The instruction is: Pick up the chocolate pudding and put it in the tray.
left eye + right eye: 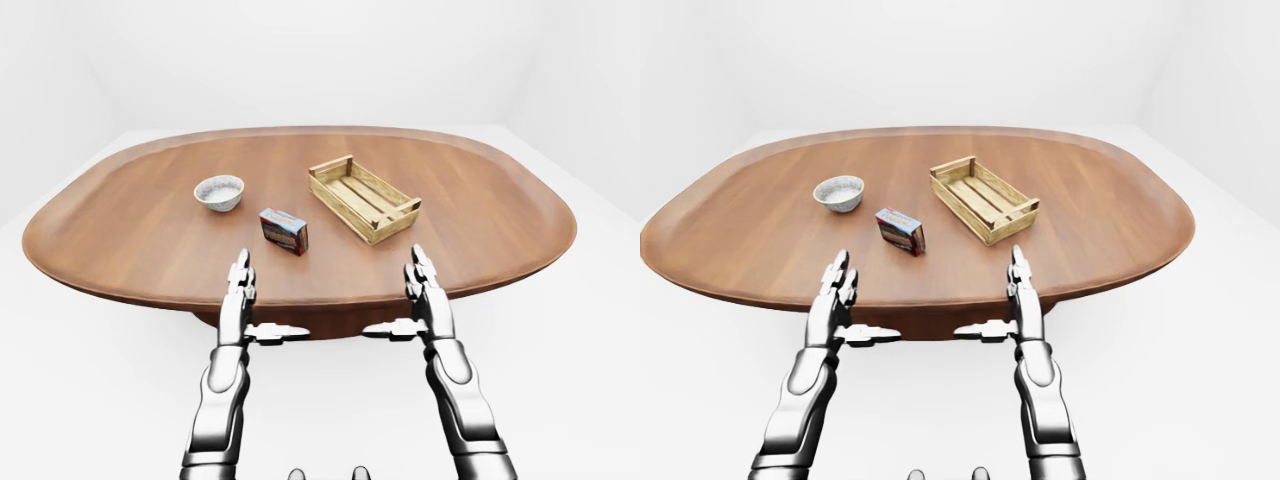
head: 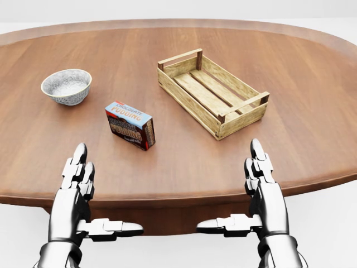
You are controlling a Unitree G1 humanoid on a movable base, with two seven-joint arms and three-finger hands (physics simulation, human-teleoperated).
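left-eye view: both hands held out at the near tabletop [image 1: 130, 240] edge, apart, nothing in them.
left hand [image 1: 240, 285]: released, fingers straight, thumb turned inward, empty.
right hand [image 1: 425, 285]: released too, same pose, empty.
pudding [image 1: 284, 230]: on the tabletop, between bowl [image 1: 219, 192] and tray [image 1: 363, 197], touching neither.
head view, pudding: box stands on a long edge, printed face up and tilted toward the camera; long axis runs from upper left to lower right of the view.
head view, tray: slatted wooden crate, empty, up and right of the pudding, near but apart; its long axis also runs upper left to lower right.
head view, hands: fingertips just over the tabletop rim, pudding lies above and between them, nearer the left one.
right-eye view: same layout, shifted left; adds nothing.
step: judged pre-reach, pick not yet begun.
next move: likely one hand reaches in and closes across the box's short sides; the right hand sits on the tray side, handy for the carry.
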